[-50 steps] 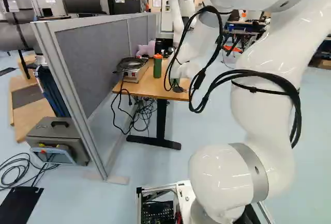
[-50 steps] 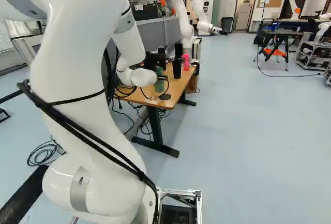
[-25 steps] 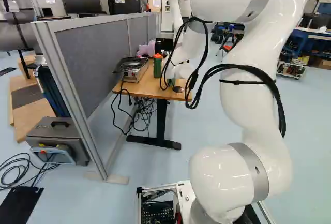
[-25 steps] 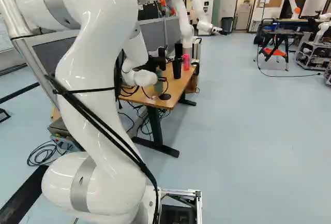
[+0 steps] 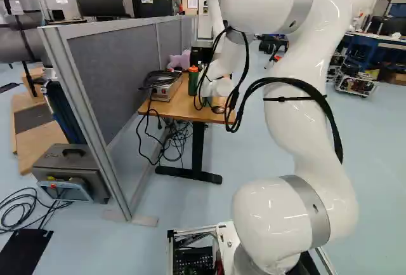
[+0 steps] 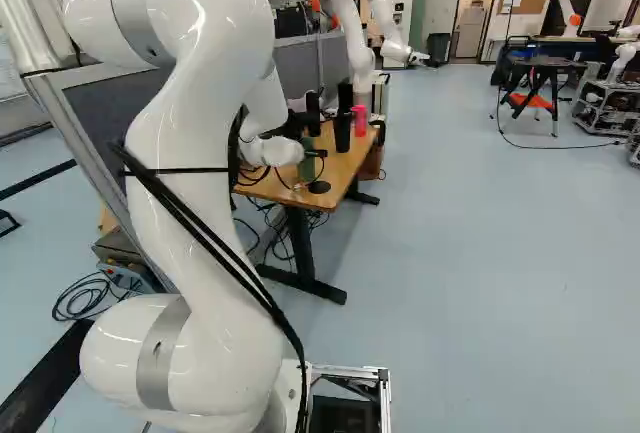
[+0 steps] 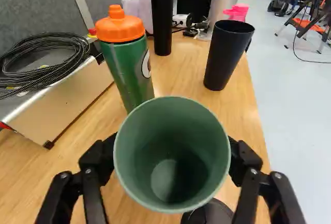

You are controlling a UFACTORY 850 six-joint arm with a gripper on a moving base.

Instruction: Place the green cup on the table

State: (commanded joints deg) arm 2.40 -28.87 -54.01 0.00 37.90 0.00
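In the right base view my gripper [image 6: 314, 153] is at the green cup [image 6: 307, 169], low over the wooden table [image 6: 338, 167]. The cup looks upright, its foot at the tabletop. In the wrist view the gripper [image 7: 172, 154] stands open around the green cup [image 7: 170, 125], one black finger on each side. The cup's wide rim hides the pads and its lower wall. Its mouth faces the camera and its inside is empty.
Just ahead of the cup stand a green bottle with orange lid [image 7: 126, 61] and a dark tumbler [image 7: 227, 53]. A black flask [image 7: 161, 19], a box with coiled cable [image 7: 77, 94] and a black round object [image 7: 209, 213] are also near. Another robot [image 6: 352, 28] stands behind.
My arm's upper links have swung left in the left base view and right in the right base view. In the right base view a finger juts farther out from the cup. The base has not moved.
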